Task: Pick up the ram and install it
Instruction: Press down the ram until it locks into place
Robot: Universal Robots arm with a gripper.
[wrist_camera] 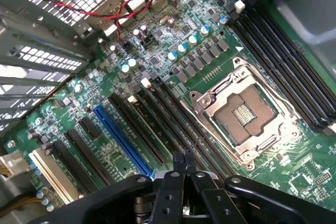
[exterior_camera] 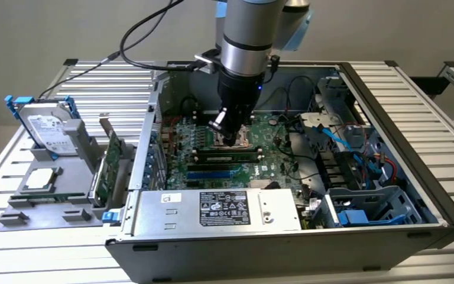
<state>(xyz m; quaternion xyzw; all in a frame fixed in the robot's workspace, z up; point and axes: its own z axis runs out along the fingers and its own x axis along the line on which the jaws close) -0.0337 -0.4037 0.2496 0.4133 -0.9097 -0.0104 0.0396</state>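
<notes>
Gripper [wrist_camera: 184,162]: jaws pressed together, holding nothing, low over the motherboard [wrist_camera: 157,72] beside its CPU socket [wrist_camera: 242,114].
Ram [exterior_camera: 227,157]: lying flat in a slot (apparently seated), just beyond the gripper's tip.
Case [exterior_camera: 416,177]: open-sided, giving access from above.

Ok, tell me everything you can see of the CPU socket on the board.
The CPU socket is a square, silvery metal frame with screws at its corners, around a dark recessed bed with a small patch of gold contacts in the middle. No processor or cooler sits in it. It lies flat on the green motherboard, with long dark memory slots on two sides. The shut tool hangs over the neighbouring slots, not over the socket.
</notes>
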